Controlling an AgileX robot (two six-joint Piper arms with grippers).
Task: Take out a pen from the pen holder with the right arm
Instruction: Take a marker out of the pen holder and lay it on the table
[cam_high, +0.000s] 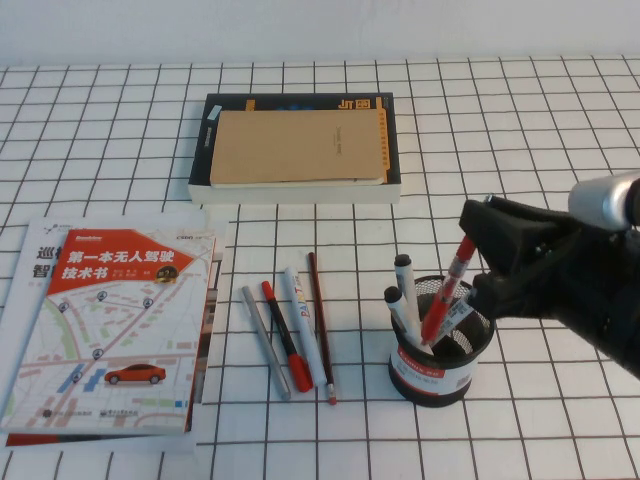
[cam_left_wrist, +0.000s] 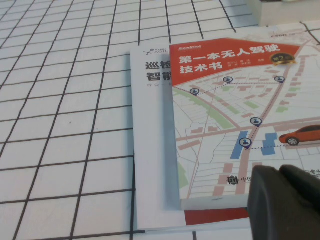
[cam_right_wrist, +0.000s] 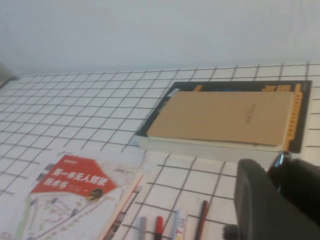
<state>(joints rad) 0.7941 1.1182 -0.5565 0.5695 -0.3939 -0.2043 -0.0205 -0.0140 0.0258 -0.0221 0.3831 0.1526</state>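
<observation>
right claw (cam_high: 472, 262) clamps pen (cam_high: 445, 300), left claw (cam_left_wrist: 282, 200) (book (cam_left_wrist: 235, 110))

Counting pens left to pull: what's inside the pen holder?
Inside the pen holder: at least two black-capped markers, plus a red pen gripped by the right pincer. Their lower ends are hidden by the mesh. The left pincer hovers short of a book.

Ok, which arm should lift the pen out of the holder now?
Right. The right gripper is closed on the red pen standing in the mesh pen holder. The left gripper hangs short of the map-cover book, far across the table.
</observation>
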